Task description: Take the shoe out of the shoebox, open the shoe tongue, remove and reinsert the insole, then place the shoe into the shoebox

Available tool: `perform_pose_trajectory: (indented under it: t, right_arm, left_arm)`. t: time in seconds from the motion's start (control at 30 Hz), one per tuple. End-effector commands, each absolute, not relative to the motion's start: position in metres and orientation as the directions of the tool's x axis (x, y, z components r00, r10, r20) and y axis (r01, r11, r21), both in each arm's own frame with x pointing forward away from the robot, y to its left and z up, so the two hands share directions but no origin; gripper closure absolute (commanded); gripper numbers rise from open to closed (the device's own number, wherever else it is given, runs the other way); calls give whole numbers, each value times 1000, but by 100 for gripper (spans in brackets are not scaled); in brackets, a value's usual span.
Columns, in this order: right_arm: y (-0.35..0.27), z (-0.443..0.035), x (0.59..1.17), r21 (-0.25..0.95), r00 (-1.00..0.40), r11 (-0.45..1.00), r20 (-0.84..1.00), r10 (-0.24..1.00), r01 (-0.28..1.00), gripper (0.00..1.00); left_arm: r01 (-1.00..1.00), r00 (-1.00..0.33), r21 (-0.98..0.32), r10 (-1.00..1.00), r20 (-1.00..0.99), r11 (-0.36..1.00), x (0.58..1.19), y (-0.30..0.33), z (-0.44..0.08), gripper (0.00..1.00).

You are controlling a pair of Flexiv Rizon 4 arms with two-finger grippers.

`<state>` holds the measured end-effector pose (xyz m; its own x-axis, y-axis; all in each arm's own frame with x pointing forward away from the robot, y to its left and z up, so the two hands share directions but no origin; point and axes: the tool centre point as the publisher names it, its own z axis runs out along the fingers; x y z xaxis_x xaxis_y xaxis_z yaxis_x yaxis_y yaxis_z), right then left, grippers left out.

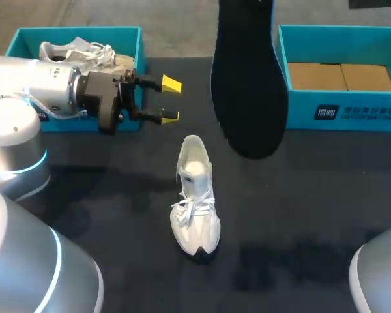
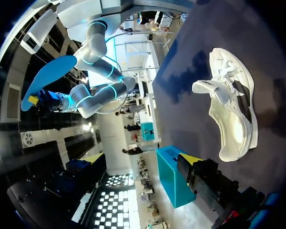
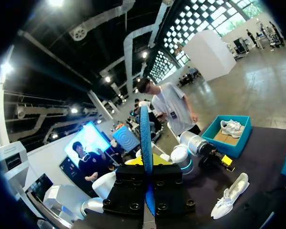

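Light comes evenly from above. The dark table (image 1: 313,195) carries soft, wide shadows, one just beside the white shoe (image 1: 195,215), the brightest thing. The silver left arm (image 1: 32,85) shows glare; the insole (image 1: 247,85) looks flat black. In the right wrist view ceiling lamps (image 3: 7,67) burn as hard spots

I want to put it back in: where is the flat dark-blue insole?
Head view: the flat dark-blue insole is held aloft in the right gripper, beside the right-hand teal cardboard shoebox, beyond the white lace-up sneaker.
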<state>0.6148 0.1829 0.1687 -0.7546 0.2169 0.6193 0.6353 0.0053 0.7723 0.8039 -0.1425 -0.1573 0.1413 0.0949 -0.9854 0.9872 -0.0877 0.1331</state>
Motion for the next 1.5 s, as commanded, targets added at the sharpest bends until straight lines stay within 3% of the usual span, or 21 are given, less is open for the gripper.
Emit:
perform_pose_trajectory:
  t: [0.03, 0.2, 0.37, 0.47, 0.9, 1.5]
  right_arm:
    - [187, 170, 617, 771, -754, 8, 620, 217, 636, 100]
    - [187, 170, 617, 771, -754, 8, 620, 217, 636, 100]
    - [196, 176, 656, 747, -731, -28, 657, 185, 664, 100]
    - [212, 183, 708, 706, -690, -55, 703, 171, 706, 100]
    - [232, 165, 789, 620, -611, -43, 780, 135, 783, 100]
    - [210, 112, 781, 514, -492, -110, 852, 179, 851, 100]
  left_arm:
    - [987, 143, 136, 94, -985, -85, 803, -143, -158, 0]
    - [987, 143, 136, 94, -985, -85, 803, -143, -158, 0]
    - [987, 143, 136, 94, -985, -85, 803, -143, -158, 0]
    - [987, 143, 136, 94, -985, -85, 803, -143, -158, 0]
    - [987, 143, 136, 94, -985, -85, 803, -143, -158, 0]
    - [987, 143, 136, 94, -985, -85, 803, -143, -158, 0]
